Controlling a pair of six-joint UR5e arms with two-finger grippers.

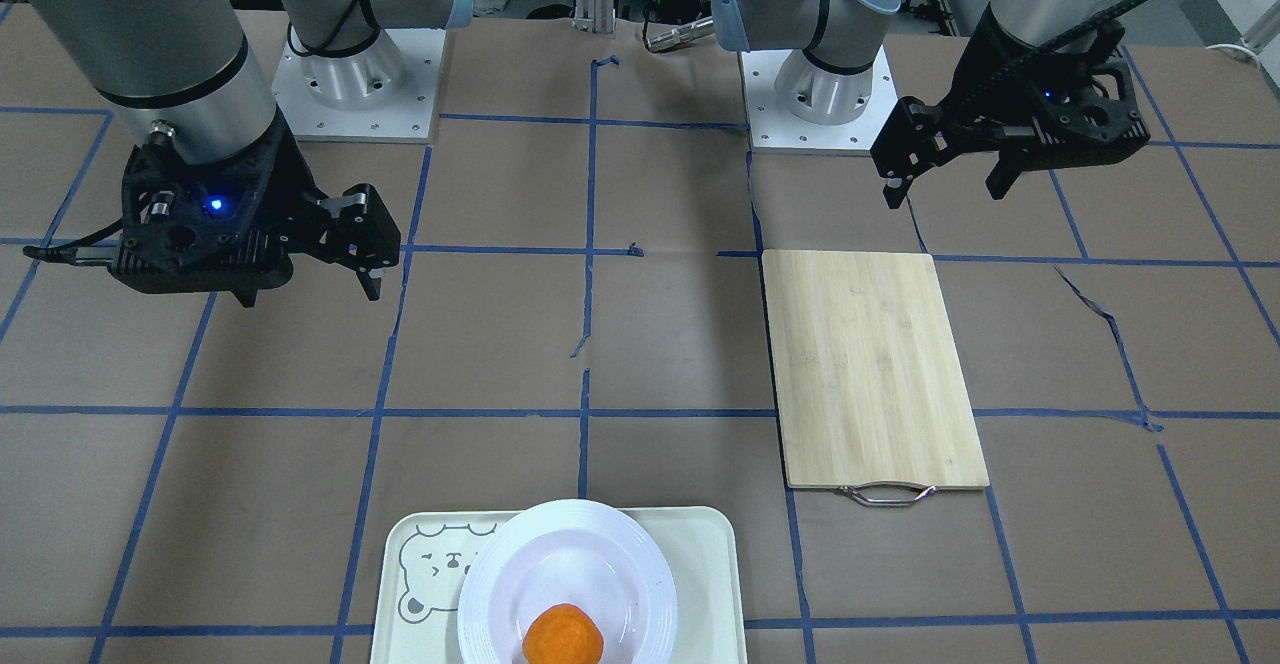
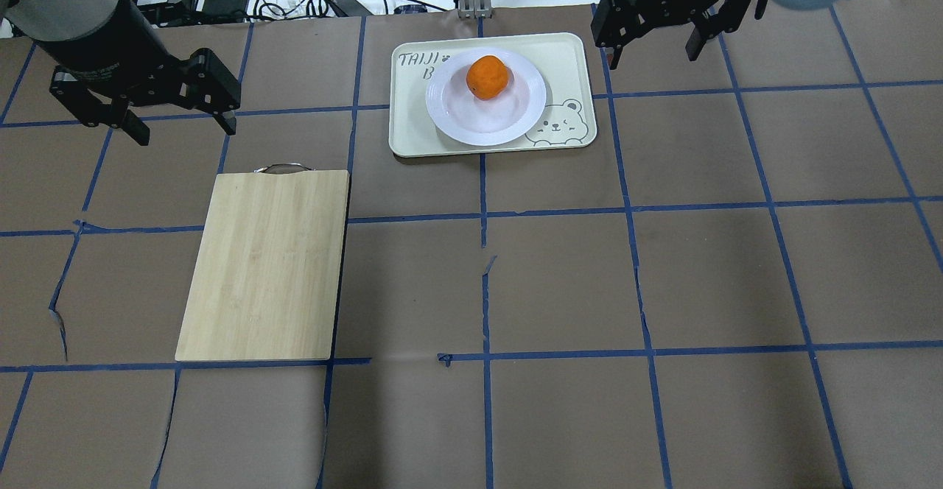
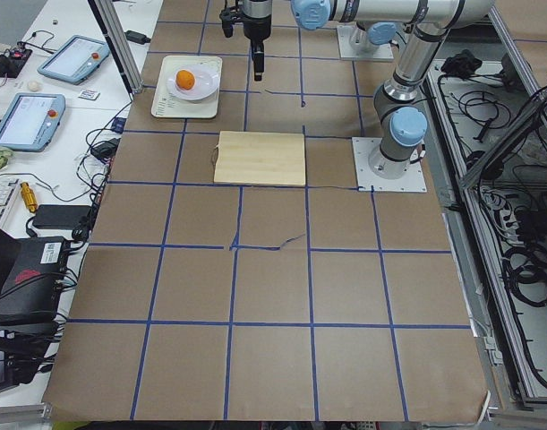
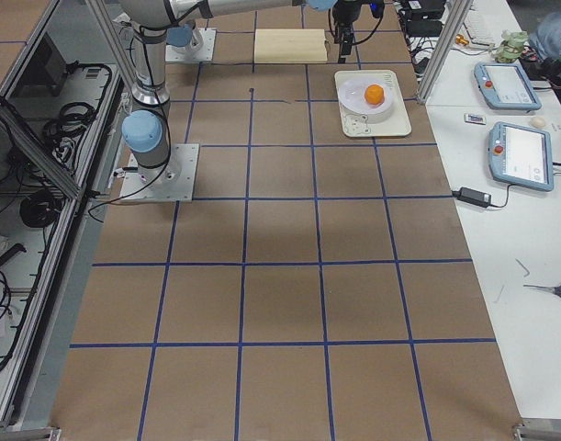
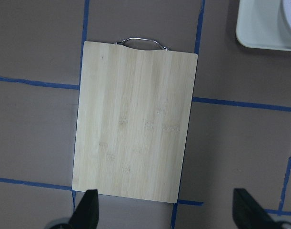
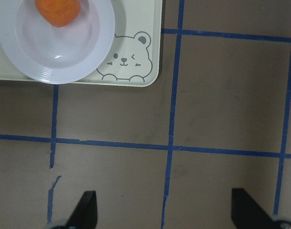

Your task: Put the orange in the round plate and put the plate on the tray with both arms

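The left gripper (image 2: 184, 128) is hanging above the table with its fingers spread wide and gripping nothing, and its wrist camera is looking straight down on the wooden cutting board (image 5: 135, 119), whose metal handle (image 5: 141, 42) is pointing away from the robot. The right gripper (image 2: 653, 54) is hovering too, fingers parted and empty, just beside the far right corner of the tray (image 2: 567, 54). Only the two dark fingertips (image 6: 88, 210) are showing at the bottom of the right wrist view. At the top of that view the round plate (image 6: 55, 71) and the orange (image 6: 57, 9) are running off the frame. In the left wrist view just a corner of the tray is peeking in at the upper right. From the front camera the tray, the plate and the orange are all being clipped by the bottom edge. The plate is covering part of the lettering on the tray, so it is reading only as "TAIJI" and a "B". The grey bear face (image 2: 561, 122) is showing clear in the tray's corner. Now the containers: the tray is lying flat on the table (image 2: 560, 283), well apart from the cutting board. The plate is sitting inside the tray, and the orange is resting in the plate's sunken centre, toward its far side.
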